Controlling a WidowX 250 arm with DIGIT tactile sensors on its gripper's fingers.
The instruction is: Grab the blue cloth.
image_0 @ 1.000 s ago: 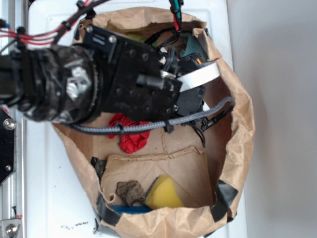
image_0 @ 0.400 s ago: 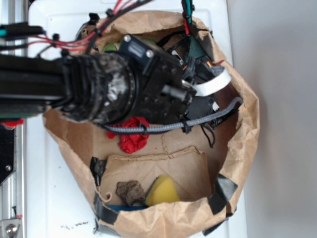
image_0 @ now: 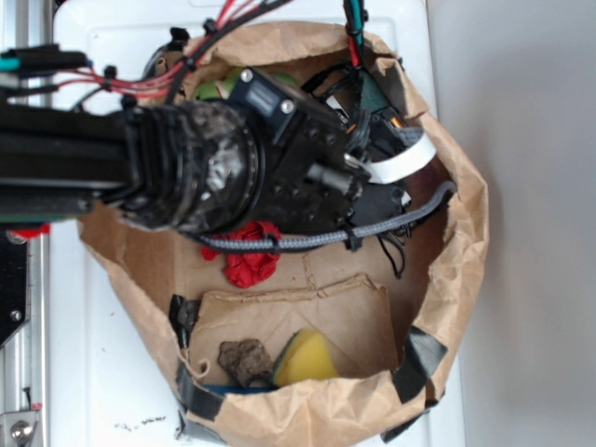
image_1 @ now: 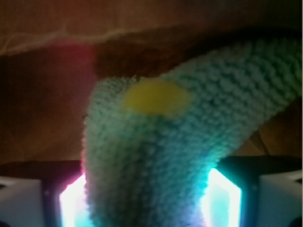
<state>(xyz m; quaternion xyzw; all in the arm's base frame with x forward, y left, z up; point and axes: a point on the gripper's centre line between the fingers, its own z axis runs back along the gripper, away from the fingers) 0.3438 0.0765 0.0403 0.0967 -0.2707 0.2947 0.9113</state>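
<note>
White table (image_0: 93, 372) under a brown paper bag (image_0: 461, 242); claw (image_1: 151, 198) closed around blue cloth (image_1: 161, 142), pinched between both fingers for lifting.

Light teal terry blue cloth (image_1: 156, 161), yellow-spotted, bunched upright between glowing pads.

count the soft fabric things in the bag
2 clearly seen: the red ball on the bag floor below the arm, and the blue cloth between the pincer fingers in the wrist view. A green patch by the top rim may be another, mostly hidden.
</note>
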